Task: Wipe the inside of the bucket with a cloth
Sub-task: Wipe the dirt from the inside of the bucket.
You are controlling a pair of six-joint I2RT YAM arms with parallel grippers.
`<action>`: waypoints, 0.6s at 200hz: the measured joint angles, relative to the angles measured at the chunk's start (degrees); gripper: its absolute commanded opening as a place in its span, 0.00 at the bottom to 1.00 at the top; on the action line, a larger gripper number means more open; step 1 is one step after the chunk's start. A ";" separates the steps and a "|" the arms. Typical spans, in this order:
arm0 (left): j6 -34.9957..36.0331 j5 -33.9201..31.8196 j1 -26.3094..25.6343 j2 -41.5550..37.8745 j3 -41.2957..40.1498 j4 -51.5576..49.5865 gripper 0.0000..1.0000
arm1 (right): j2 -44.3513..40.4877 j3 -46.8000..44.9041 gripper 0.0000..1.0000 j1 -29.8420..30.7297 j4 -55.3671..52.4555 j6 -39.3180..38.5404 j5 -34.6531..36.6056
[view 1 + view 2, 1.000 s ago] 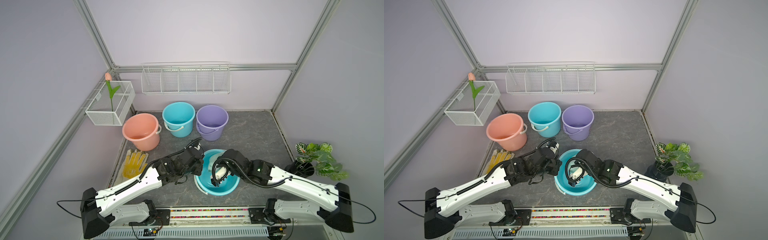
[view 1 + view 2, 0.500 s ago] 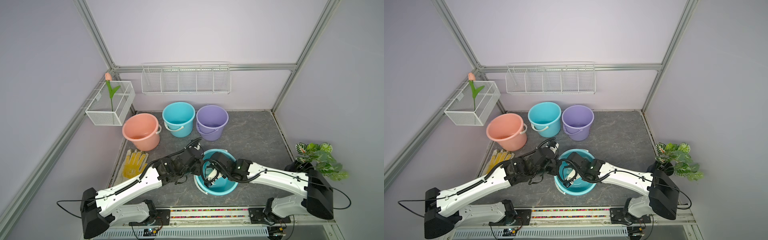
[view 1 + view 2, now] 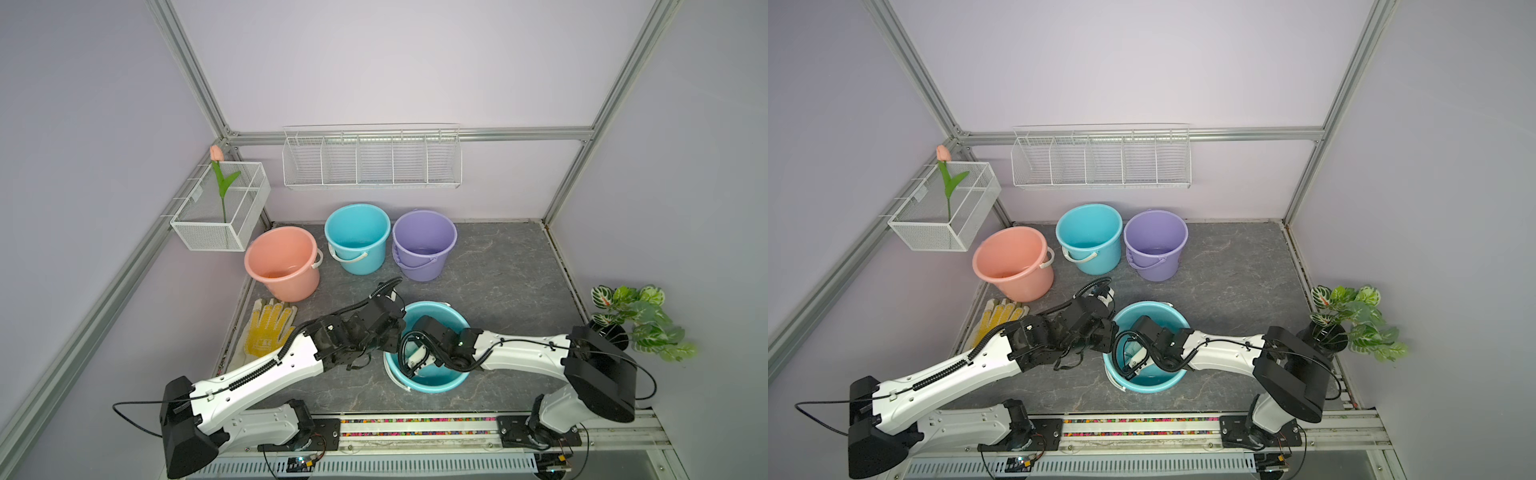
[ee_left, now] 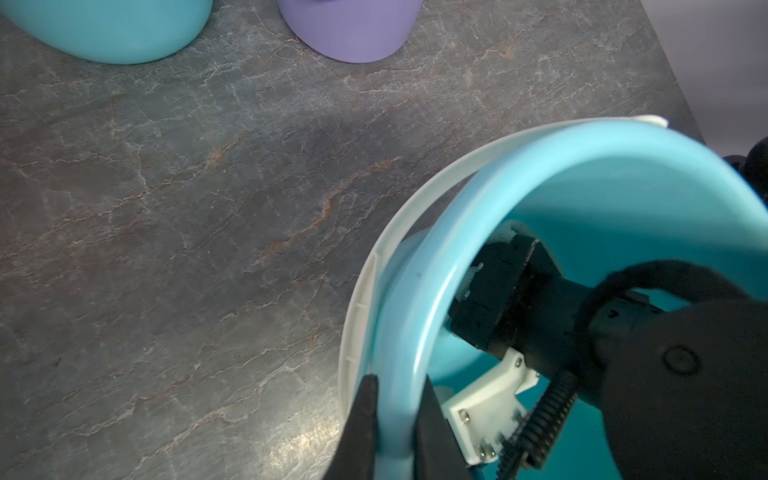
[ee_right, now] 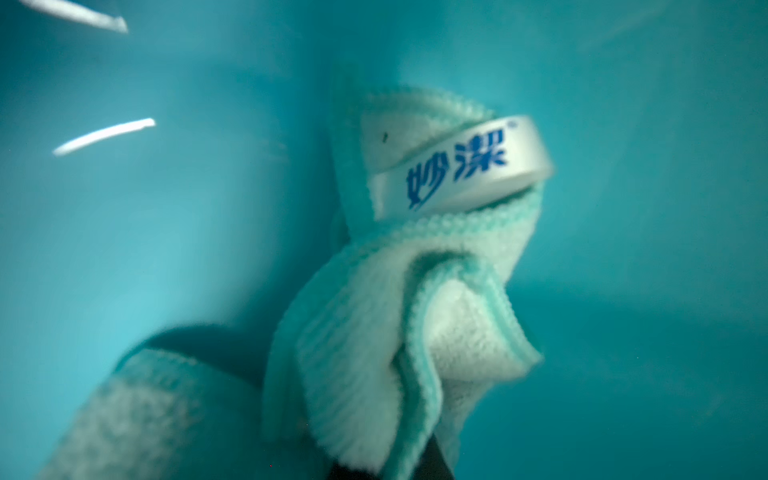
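My right gripper (image 5: 390, 465) is clamped tight on the cloth (image 5: 374, 332), which sits bunched deep inside the near teal bucket (image 3: 455, 318). The cloth's white label (image 5: 457, 166) reads 妙潔 in blue. My left gripper (image 4: 397, 399) pinches that bucket's left rim, one finger inside and one outside. My right wrist fills much of the opening. Farther back stand a peach bucket (image 3: 278, 262), a second teal bucket (image 3: 357, 237) and a purple bucket (image 3: 424, 243). A yellow-dotted glove (image 3: 268, 328) lies to the left and a plant (image 3: 640, 320) stands to the right.

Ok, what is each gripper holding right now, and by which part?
Left gripper pinches the near teal bucket by its rim, jaws astride the wall. Right gripper, inside that bucket, grips the cloth by bunched folds, label end free.
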 measured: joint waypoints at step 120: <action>1.07 2.60 -0.44 -0.24 -0.04 2.40 0.00 | -16.65 -1.09 0.07 0.15 0.28 -10.34 -8.46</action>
